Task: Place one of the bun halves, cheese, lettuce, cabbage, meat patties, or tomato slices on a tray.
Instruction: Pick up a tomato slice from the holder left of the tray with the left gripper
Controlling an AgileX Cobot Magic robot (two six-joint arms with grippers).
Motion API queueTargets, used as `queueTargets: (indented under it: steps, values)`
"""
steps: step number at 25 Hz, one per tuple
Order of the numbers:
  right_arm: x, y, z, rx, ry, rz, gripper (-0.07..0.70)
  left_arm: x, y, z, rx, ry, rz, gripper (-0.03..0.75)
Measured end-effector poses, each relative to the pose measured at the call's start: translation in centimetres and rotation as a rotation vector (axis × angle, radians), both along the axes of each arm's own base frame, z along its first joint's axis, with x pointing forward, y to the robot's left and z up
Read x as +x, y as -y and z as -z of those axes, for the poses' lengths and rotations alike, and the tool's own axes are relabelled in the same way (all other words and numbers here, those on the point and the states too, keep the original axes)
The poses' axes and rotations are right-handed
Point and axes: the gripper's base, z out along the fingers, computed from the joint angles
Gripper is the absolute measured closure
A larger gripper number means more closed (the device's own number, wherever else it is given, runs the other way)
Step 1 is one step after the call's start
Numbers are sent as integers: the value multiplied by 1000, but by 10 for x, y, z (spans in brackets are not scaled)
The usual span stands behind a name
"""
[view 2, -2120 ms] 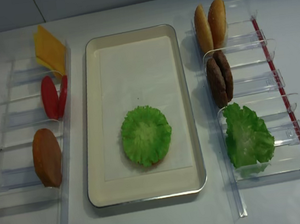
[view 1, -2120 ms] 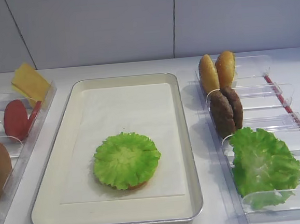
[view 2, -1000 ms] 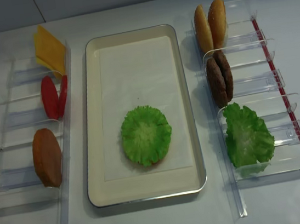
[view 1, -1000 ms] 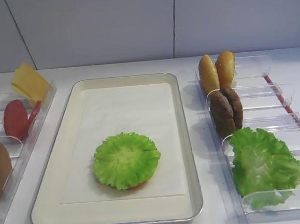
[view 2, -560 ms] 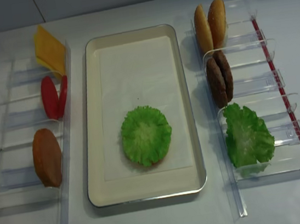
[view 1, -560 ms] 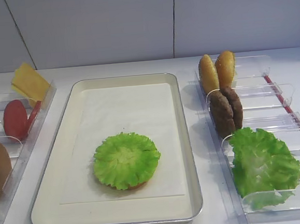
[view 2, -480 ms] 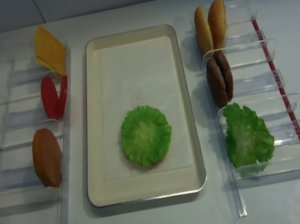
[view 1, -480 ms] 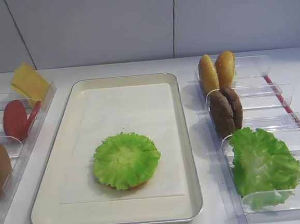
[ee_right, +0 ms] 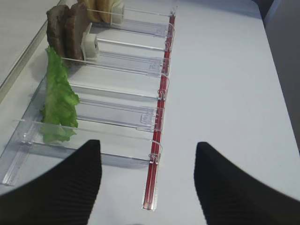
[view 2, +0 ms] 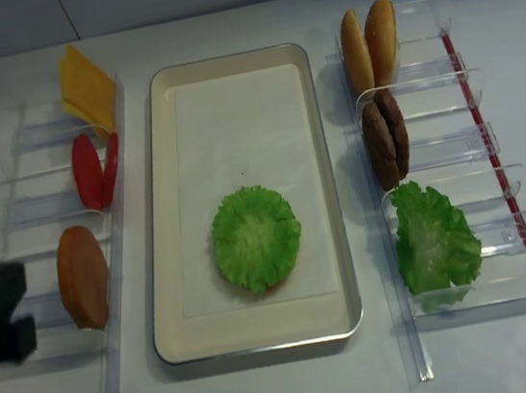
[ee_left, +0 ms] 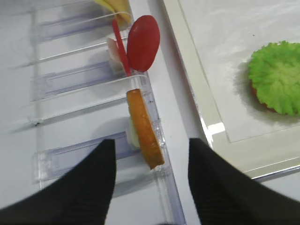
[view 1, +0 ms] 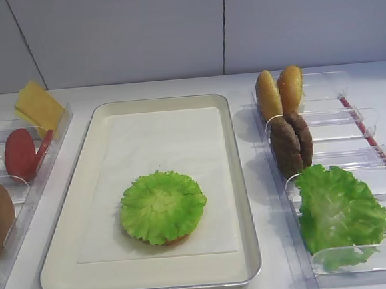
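Observation:
The cream tray point(view 2: 155, 220) holds a frilly lettuce point(view 2: 257, 236) leaf lying on a bun half that barely shows. My left gripper point(ee_left: 151, 187) is open, its jaws high and to the left of a bun half point(ee_left: 144, 127) standing on edge in the left rack, and not touching it. From above, the left gripper point(view 2: 12, 315) sits just left of that bun half point(view 2: 83, 276). Tomato slices point(ee_left: 143, 42) and cheese point(view 2: 85, 84) stand further back. My right gripper point(ee_right: 147, 183) is open and empty over the table by the right rack's near end.
The right clear rack point(view 1: 372, 120) holds two bun halves point(view 1: 279, 91), two meat patties point(view 1: 291, 143) and more lettuce point(view 1: 338, 210). A red strip point(ee_right: 159, 122) runs along its outer side. The left clear rack point(view 2: 22, 209) borders the tray.
My left gripper has come up from the bottom-left corner to beside the bun half in the left rack. The food and the tray have not moved.

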Motion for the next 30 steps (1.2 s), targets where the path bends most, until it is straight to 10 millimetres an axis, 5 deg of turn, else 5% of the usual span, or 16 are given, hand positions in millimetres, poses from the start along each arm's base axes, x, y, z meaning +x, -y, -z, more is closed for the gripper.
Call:
queueTargets:
  steps: [13, 23, 30]
  values:
    - [0, 0, 0, 0, 0, 0, 181, 104, 39, 11, 31, -135, 176, 367]
    - [0, 0, 0, 0, 0, 0, 182, 169, 79, 35, 205, -172, 65, 367]
    - [0, 0, 0, 0, 0, 0, 183, 204, 86, 60, 246, -229, -99, 367]
